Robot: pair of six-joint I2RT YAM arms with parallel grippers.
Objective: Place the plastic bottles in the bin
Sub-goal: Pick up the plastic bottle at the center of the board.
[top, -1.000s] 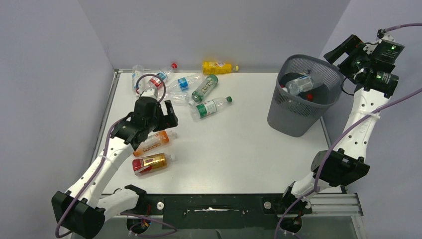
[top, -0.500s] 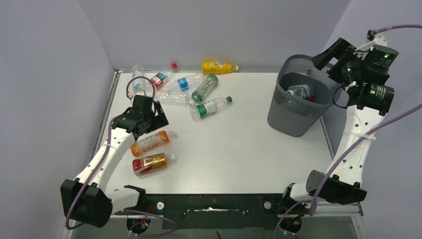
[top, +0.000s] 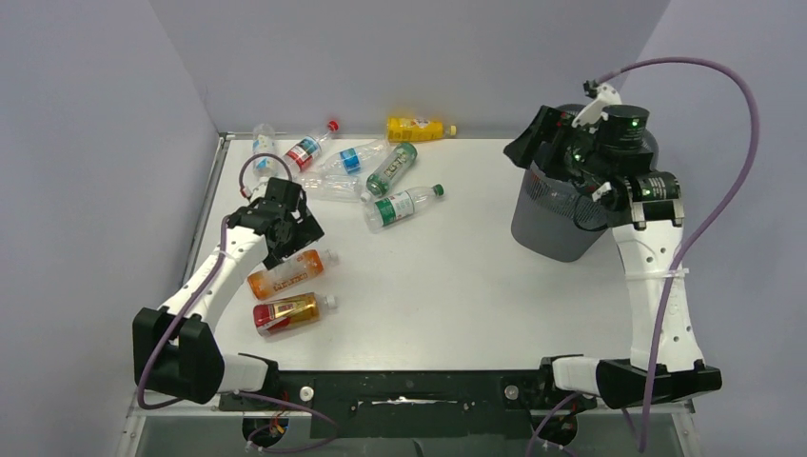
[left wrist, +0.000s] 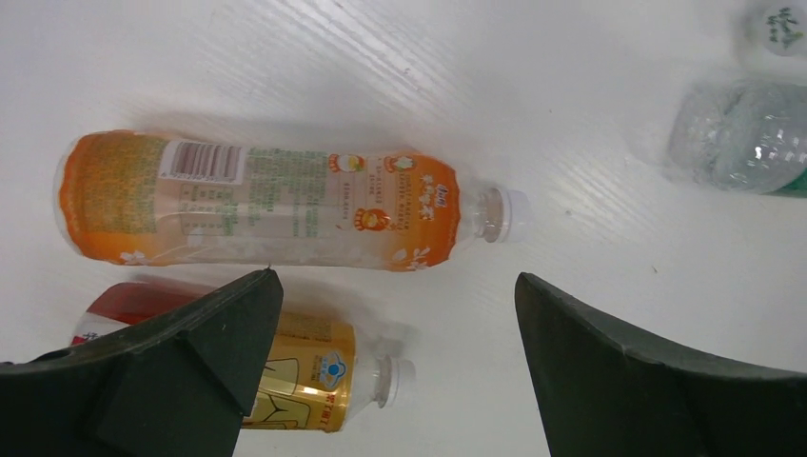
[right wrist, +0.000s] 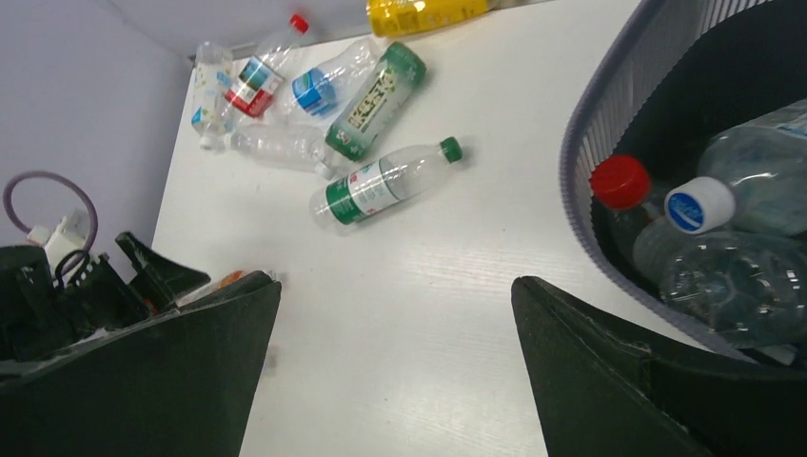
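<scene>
My left gripper is open, hovering just above the orange bottle, which lies on its side. In the left wrist view the orange bottle lies beyond my open fingers and an amber bottle lies between them, lower. The amber bottle lies nearer the front edge. My right gripper is open and empty, high over the left rim of the dark mesh bin. The right wrist view shows bottles with a red cap and a blue-and-white cap inside the bin.
Several bottles lie at the back left: a green-labelled one, another green one, a yellow one, a blue-labelled one, a red-labelled one. Walls close the back and sides.
My right arm swung left, from beyond the bin's right side to above its left rim. My left gripper shifted slightly left over the orange bottle.
</scene>
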